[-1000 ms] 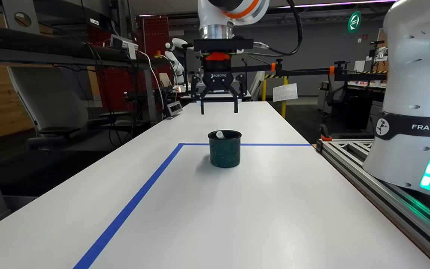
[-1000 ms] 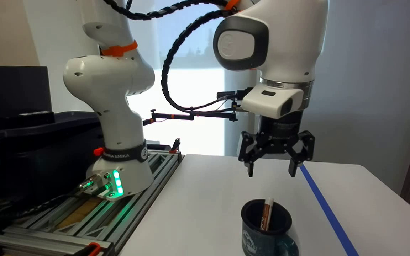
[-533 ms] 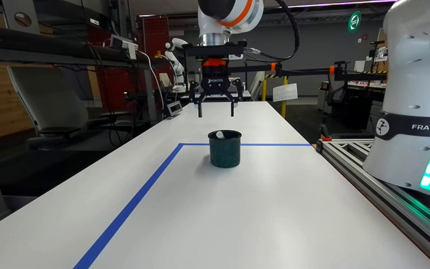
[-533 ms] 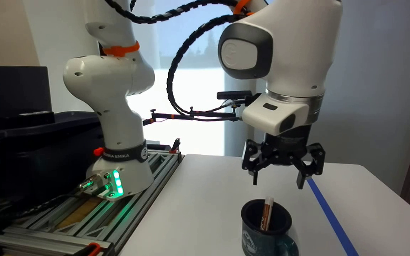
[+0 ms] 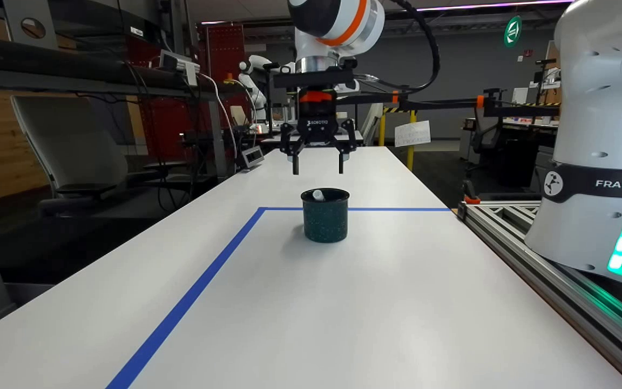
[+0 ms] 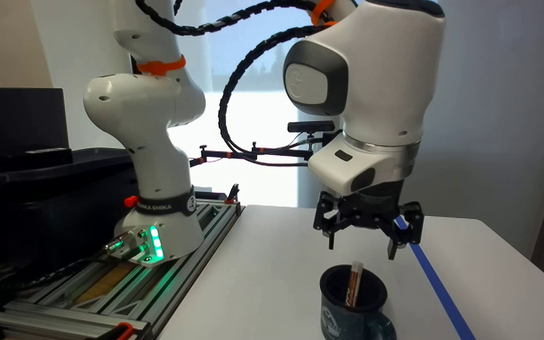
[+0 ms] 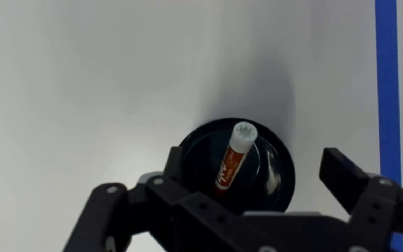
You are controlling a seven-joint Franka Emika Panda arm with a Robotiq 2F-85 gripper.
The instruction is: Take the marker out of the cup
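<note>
The marker (image 6: 354,284) has a white end and a red-brown label. It stands tilted inside the cup with its white end at the rim; its lower end is dark red in the wrist view (image 7: 234,159). In an exterior view only its white end (image 5: 318,195) shows. The dark teal cup (image 5: 325,219) stands upright on the table; a logo and a handle show in an exterior view (image 6: 347,323). My gripper (image 5: 318,172) is open and empty, pointing down above the cup (image 6: 361,251). In the wrist view the marker lies between the fingers (image 7: 254,161), nearer the left one.
Blue tape (image 5: 203,286) marks lines on the white table (image 5: 397,302). The arm's base (image 6: 163,231) stands on a metal rail frame (image 6: 206,245) along one table edge. A small grey device (image 5: 252,156) sits at the opposite edge.
My gripper has come down towards the cup, shifting slightly to one side and then back. It stays open. The cup and the marker have not moved.
</note>
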